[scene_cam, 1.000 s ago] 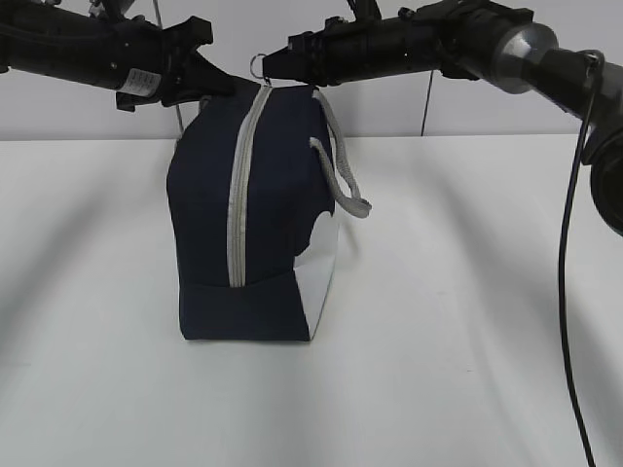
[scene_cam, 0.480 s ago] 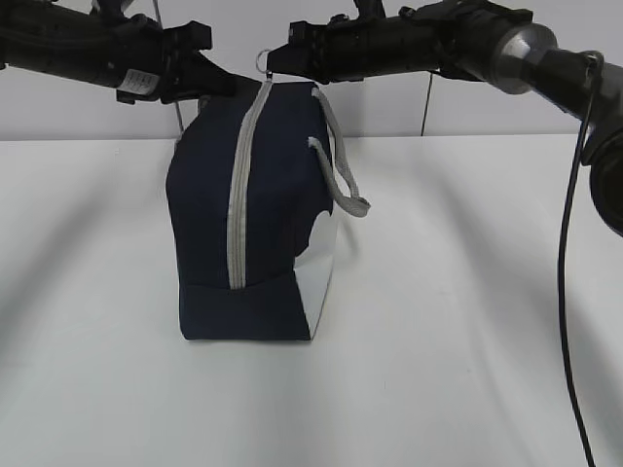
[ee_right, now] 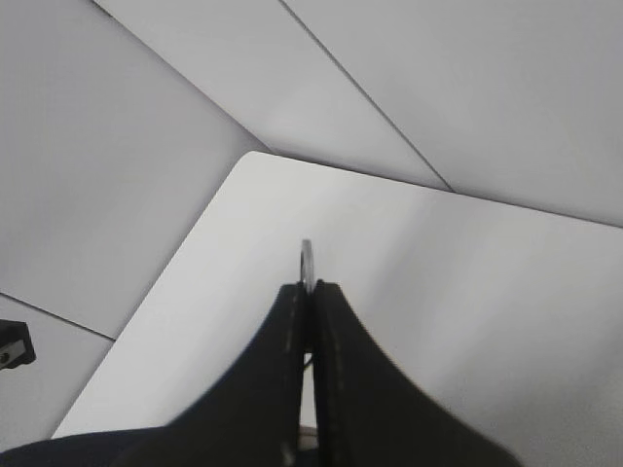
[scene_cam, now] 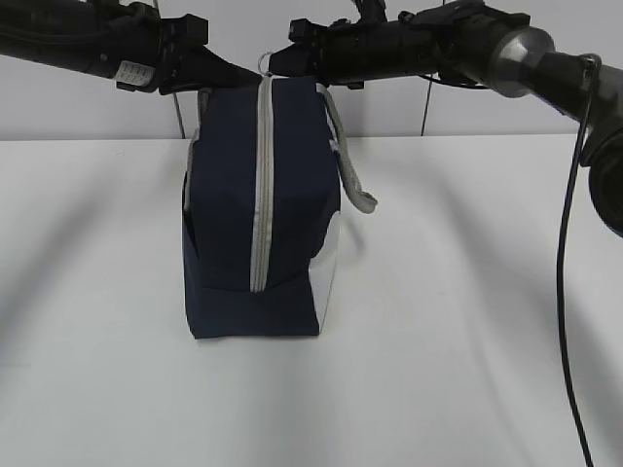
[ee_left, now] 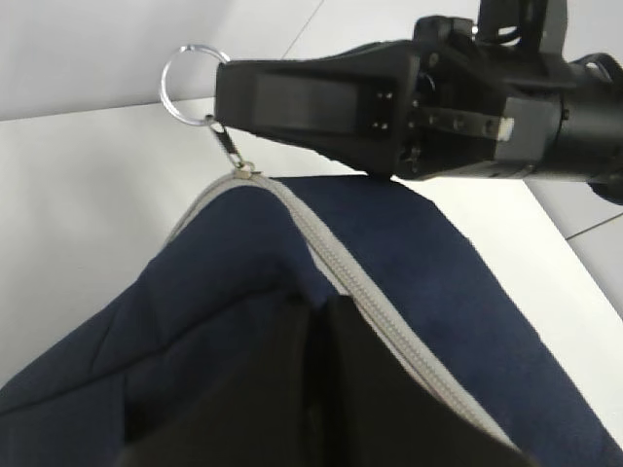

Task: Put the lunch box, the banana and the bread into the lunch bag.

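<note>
I am looking at the lunch bag (scene_cam: pixel 258 204), which is standing tall in the middle of the white table (scene_cam: pixel 467 292) with its grey zipper (scene_cam: pixel 260 185) running up the side that is facing me. The zipper is looking closed all the way up. My right gripper (scene_cam: pixel 276 61) is reaching in from the right, just above the top of the bag, and its jaws are squeezing tight on the little metal ring (scene_cam: pixel 263 60) of the zipper pull. In the right wrist view I am seeing the ring (ee_right: pixel 308 263) poking up between the two dark fingertips (ee_right: pixel 282 321), which are pressing together with almost no gap. In the left wrist view the ring (ee_left: pixel 187 73) is sticking out from the tip of that gripper (ee_left: pixel 226 92), and the small clip is hanging down to the top end of the zipper (ee_left: pixel 321 263). My left gripper (scene_cam: pixel 238 73) is coming in from the left and its jaws are almost closed, pinching the blue cloth at the top middle of the bag, right beside the zipper. A grey strap handle (scene_cam: pixel 352 175) is hanging down the right side of the bag.
</note>
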Controlling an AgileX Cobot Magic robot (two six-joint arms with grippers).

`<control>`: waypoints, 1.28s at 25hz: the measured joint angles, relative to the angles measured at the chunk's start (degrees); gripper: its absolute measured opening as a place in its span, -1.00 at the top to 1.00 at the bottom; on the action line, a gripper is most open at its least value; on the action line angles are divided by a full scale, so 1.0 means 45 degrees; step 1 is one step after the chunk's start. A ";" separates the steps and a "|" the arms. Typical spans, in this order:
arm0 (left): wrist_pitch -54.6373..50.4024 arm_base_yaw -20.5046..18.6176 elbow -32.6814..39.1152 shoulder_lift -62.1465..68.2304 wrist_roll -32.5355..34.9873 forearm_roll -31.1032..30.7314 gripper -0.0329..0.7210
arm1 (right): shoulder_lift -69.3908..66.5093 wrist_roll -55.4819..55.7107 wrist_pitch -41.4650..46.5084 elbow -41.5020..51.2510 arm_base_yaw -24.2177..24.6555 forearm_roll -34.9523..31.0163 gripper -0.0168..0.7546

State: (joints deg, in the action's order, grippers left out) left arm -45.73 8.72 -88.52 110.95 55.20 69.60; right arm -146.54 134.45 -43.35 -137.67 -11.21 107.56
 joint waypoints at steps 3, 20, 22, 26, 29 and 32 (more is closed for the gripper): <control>-0.0034 0.0000 0.0000 0.0000 0.0000 0.0000 0.88 | 0.0000 0.0000 0.0000 0.0000 0.0000 0.0000 1.00; -0.0274 0.0000 0.0000 -0.0014 0.0190 -0.0212 0.88 | -0.1205 -0.0325 0.0010 -0.0025 -0.0023 -0.0438 1.00; -0.0301 0.0000 0.0000 -0.0014 0.0196 -0.0212 0.88 | -0.1224 -0.0325 0.0010 -0.0026 -0.0023 -0.0438 1.00; -0.0303 0.0000 0.0000 -0.0014 0.0196 -0.0212 0.88 | -0.1338 -0.0325 0.0026 -0.0026 -0.0023 -0.0468 1.00; -0.0327 0.0000 0.0000 -0.0014 0.0196 -0.0212 0.88 | -0.1387 -0.0325 -0.0018 -0.0026 0.0000 -0.0468 1.00; -0.0350 0.0000 0.0000 -0.0014 0.0196 -0.0212 0.88 | -0.1387 -0.0325 -0.0045 -0.0026 0.0020 -0.0468 1.00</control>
State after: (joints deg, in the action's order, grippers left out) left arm -47.31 8.72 -88.52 110.89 56.08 68.65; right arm -152.78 132.99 -43.55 -137.79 -11.12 105.45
